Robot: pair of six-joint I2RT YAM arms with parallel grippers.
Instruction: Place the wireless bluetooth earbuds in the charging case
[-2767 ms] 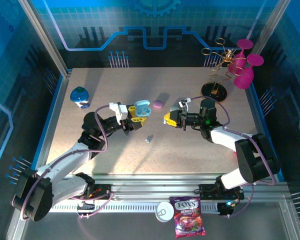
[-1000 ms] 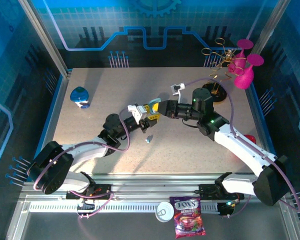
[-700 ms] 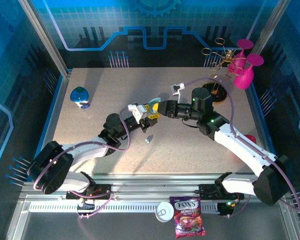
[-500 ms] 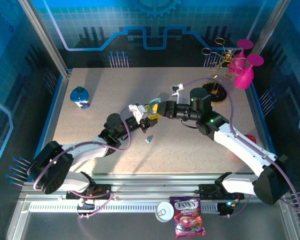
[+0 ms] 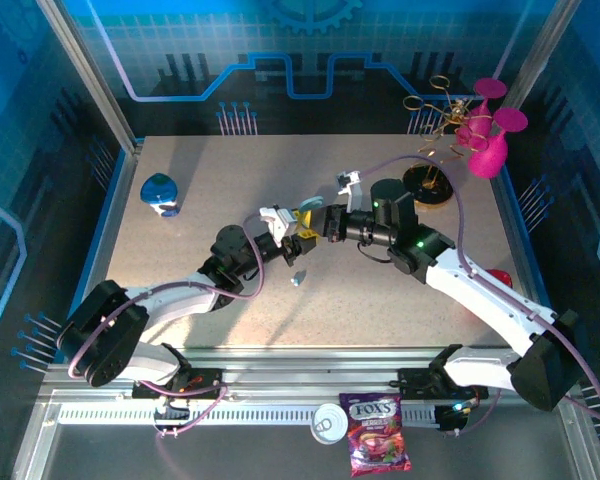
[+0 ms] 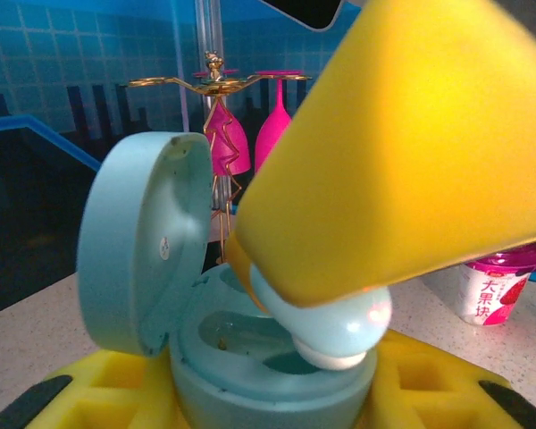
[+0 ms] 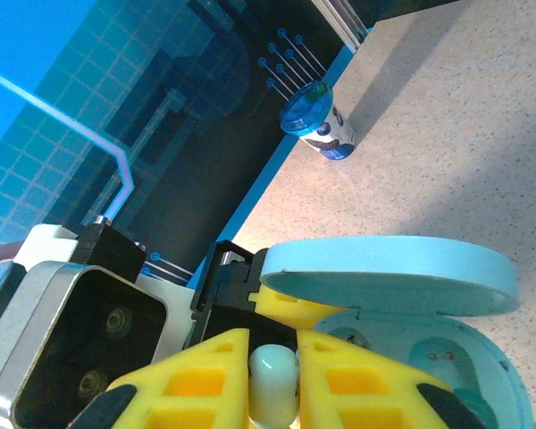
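In the left wrist view an open teal charging case (image 6: 250, 357) sits between my left gripper's (image 6: 268, 398) yellow fingers (image 6: 98, 398), its lid (image 6: 138, 246) standing up at the left. My left gripper is shut on it. Just above the case's wells hangs a pale blue earbud (image 6: 326, 326), pinched under my right gripper's yellow finger (image 6: 411, 152). The right wrist view shows that earbud (image 7: 272, 384) squeezed in my right gripper (image 7: 272, 362), with the case (image 7: 438, 371) right behind. From above, both grippers (image 5: 292, 236) (image 5: 316, 222) meet at mid-table. Another earbud (image 5: 296, 278) lies loose on the table below them.
A blue-lidded cup (image 5: 160, 193) stands at the far left. A gold stand (image 5: 430, 180) with pink glasses (image 5: 490, 135) occupies the back right corner. A candy bag (image 5: 378, 446) and a white cup (image 5: 330, 424) lie beyond the near rail.
My right gripper has risen with the earbud to the case in my left gripper. Earlier the two grippers were apart; both grips are unchanged.
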